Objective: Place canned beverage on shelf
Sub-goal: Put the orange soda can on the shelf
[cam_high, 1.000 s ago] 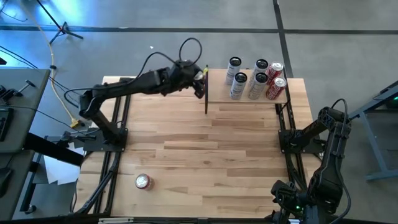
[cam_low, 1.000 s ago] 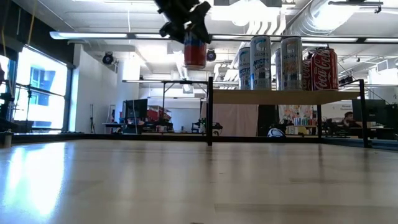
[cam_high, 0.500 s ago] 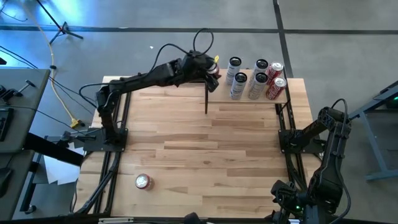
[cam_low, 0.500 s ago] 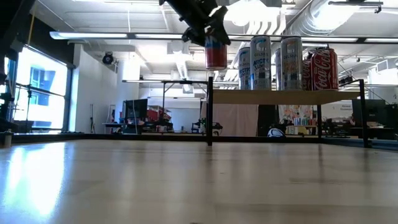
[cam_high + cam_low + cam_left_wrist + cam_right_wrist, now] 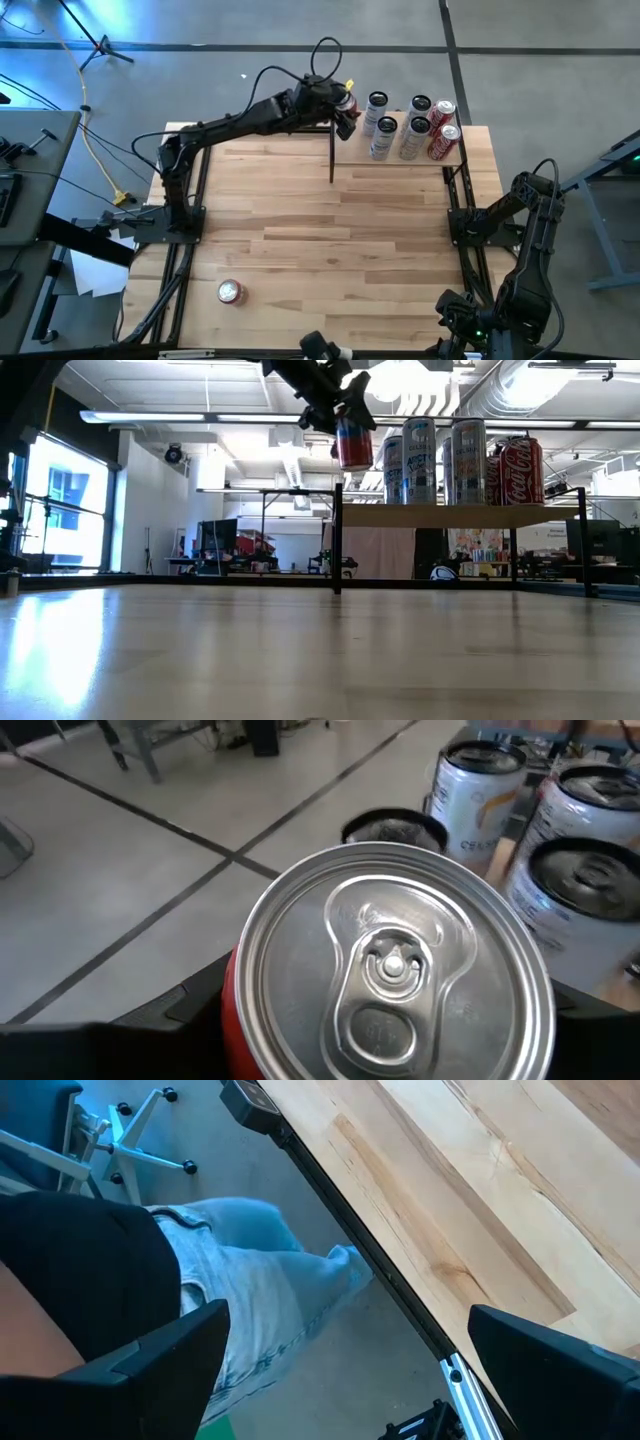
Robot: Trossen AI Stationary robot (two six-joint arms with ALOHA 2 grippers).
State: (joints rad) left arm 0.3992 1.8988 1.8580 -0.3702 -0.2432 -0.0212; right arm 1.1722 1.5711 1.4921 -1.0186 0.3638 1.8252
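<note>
Left gripper (image 5: 335,405) clamped on red can (image 5: 353,445), fingers mostly hidden behind it; smooth silver lid; light-wood shelf (image 5: 455,514); right gripper (image 5: 340,1370) fingers apart

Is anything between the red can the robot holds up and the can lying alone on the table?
No. The high view shows only bare tabletop between the held can and the lone can.

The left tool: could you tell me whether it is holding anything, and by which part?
The left tool holds a red can by its upper sides, hanging tilted above the shelf's left end. The right tool holds nothing.
</note>
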